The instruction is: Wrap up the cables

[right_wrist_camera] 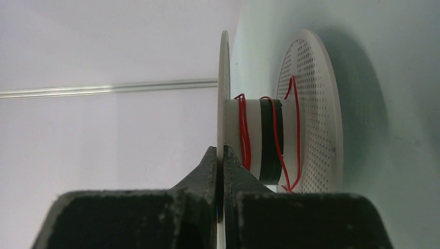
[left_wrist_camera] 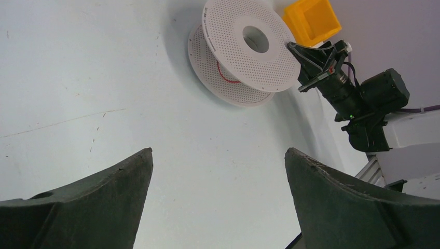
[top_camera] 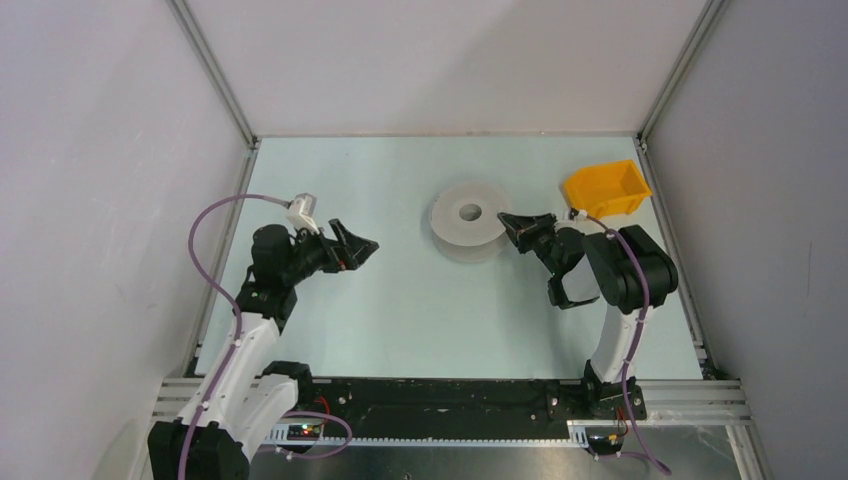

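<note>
The pale grey spool [top_camera: 468,222] lies on its side at the back middle of the table. Thin red cable [right_wrist_camera: 242,129] runs in a few loose turns around its core, beside a black band; a short stretch of the cable [left_wrist_camera: 224,74] also shows between the flanges. My right gripper [right_wrist_camera: 220,150] is shut on the rim of the spool's upper flange [right_wrist_camera: 224,78], reaching the spool from its right side [top_camera: 507,222]. My left gripper [top_camera: 368,245] hovers left of the spool, well apart from it. Its jaws are wide open with only bare table between them [left_wrist_camera: 218,151].
A yellow bin [top_camera: 605,188] stands at the back right, just behind my right arm. White enclosure walls with metal rails close in the table on the left, back and right. A lilac arm cable [top_camera: 205,250] loops out beside my left arm.
</note>
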You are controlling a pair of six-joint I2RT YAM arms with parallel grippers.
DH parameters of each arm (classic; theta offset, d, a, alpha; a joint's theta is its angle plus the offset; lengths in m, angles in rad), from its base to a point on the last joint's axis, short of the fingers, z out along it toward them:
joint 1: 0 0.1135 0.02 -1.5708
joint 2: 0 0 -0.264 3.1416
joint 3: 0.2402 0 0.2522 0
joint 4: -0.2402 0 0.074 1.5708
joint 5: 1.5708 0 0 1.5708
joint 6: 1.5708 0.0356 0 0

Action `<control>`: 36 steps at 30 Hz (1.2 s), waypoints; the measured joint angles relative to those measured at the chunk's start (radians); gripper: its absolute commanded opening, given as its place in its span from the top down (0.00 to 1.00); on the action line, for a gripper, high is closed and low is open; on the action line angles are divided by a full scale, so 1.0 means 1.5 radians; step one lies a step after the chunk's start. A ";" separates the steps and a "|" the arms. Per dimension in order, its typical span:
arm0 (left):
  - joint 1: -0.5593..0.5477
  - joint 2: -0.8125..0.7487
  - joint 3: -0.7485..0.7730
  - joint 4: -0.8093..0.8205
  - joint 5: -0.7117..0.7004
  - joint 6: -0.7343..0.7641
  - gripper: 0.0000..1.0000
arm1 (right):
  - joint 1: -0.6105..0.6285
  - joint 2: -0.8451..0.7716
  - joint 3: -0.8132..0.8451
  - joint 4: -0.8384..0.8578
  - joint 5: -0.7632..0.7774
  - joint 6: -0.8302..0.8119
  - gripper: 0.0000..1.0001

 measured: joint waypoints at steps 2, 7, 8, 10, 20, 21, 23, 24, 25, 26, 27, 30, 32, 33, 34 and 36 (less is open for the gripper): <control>0.000 0.001 0.000 -0.004 0.000 0.003 0.00 | -0.004 0.007 0.001 0.003 -0.001 -0.001 0.90; 0.000 0.003 0.000 -0.007 -0.002 0.003 0.00 | -0.014 0.020 0.003 0.013 -0.007 0.001 0.71; 0.000 0.003 0.000 -0.007 -0.003 0.003 0.00 | -0.017 0.022 0.004 0.017 -0.010 0.000 0.69; 0.000 0.004 0.000 -0.008 -0.005 0.003 0.00 | -0.020 0.024 0.005 0.021 -0.016 0.000 0.65; 0.000 0.004 0.000 -0.010 -0.016 0.005 0.00 | -0.041 0.023 -0.003 0.012 -0.038 -0.017 0.46; 0.000 0.004 0.000 -0.011 -0.016 0.005 0.00 | -0.044 0.020 -0.006 0.005 -0.041 -0.019 0.42; 0.000 0.004 0.000 -0.012 -0.017 0.008 0.00 | -0.053 0.004 -0.016 -0.014 -0.042 -0.030 0.33; 0.000 0.004 0.000 -0.012 -0.017 0.009 0.00 | -0.056 -0.004 -0.021 -0.021 -0.043 -0.033 0.31; 0.000 0.004 0.000 -0.012 -0.017 0.010 0.00 | -0.060 -0.017 -0.026 -0.037 -0.043 -0.041 0.29; 0.000 0.004 0.000 -0.013 -0.017 0.010 0.00 | -0.064 -0.032 -0.031 -0.051 -0.043 -0.047 0.29; 0.000 0.004 0.000 -0.014 -0.017 0.010 0.00 | -0.067 -0.048 -0.035 -0.065 -0.043 -0.056 0.29; 0.000 0.004 0.001 -0.021 -0.017 0.015 0.00 | -0.075 -0.109 -0.042 -0.126 -0.040 -0.090 0.29; 0.000 0.003 0.003 -0.024 -0.018 0.016 0.00 | -0.078 -0.151 -0.043 -0.176 -0.035 -0.121 0.28; 0.000 0.003 0.004 -0.025 -0.020 0.016 0.00 | -0.079 -0.175 -0.044 -0.206 -0.032 -0.137 0.28; 0.000 0.003 0.005 -0.026 -0.022 0.018 0.00 | -0.079 -0.201 -0.044 -0.238 -0.028 -0.156 0.28; 0.000 -0.001 0.005 -0.027 -0.023 0.021 0.00 | -0.082 -0.258 -0.045 -0.297 -0.019 -0.196 0.28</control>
